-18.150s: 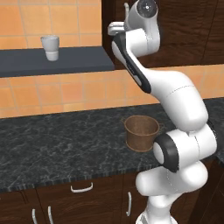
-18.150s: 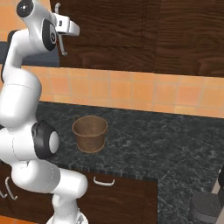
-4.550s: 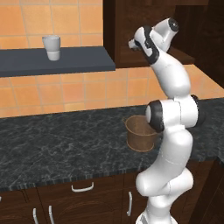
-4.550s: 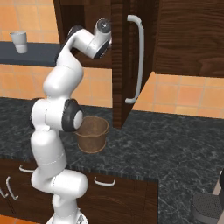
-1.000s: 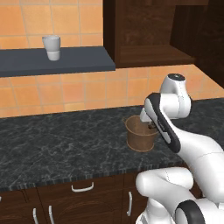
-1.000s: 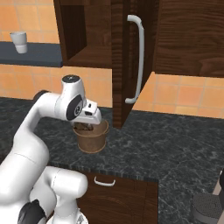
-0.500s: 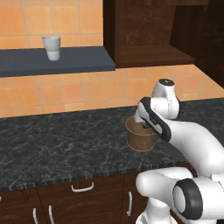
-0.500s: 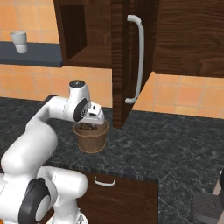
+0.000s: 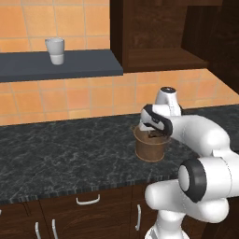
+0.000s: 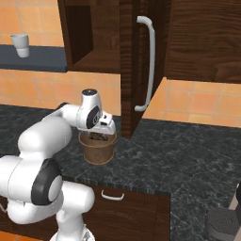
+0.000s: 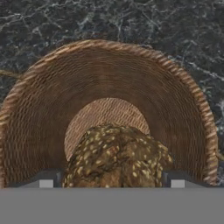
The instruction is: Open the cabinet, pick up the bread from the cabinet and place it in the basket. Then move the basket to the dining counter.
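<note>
In the left base view the white arm rises from the lower right, bends at a dark elbow joint and folds back low over the black speckled granite counter (image 9: pixel 70 154), its wrist tipped down so that the two-finger gripper (image 9: pixel 156 136) reaches into the mouth of the small round brown woven basket (image 9: pixel 150 149), which stands on that counter. Above, the tall dark brown wooden wall cabinet (image 9: pixel 158 32) stands open, and a white cup (image 9: pixel 55 50) sits on the dark blue-grey shelf (image 9: pixel 60 65) to its left. In the right base view the arm climbs from the lower left and curls forward, the hand pointing down at the basket's rim, just in front of the swung-out cabinet door with its long silver bar handle (image 10: pixel 147 63). In the hand view the camera looks straight down into the basket, where a brown seeded loaf of bread (image 11: pixel 116 157) hangs above the woven bottom between the two dark fingertips (image 11: pixel 43 179). The jaws stand wide, one tip on each side of the loaf.
</note>
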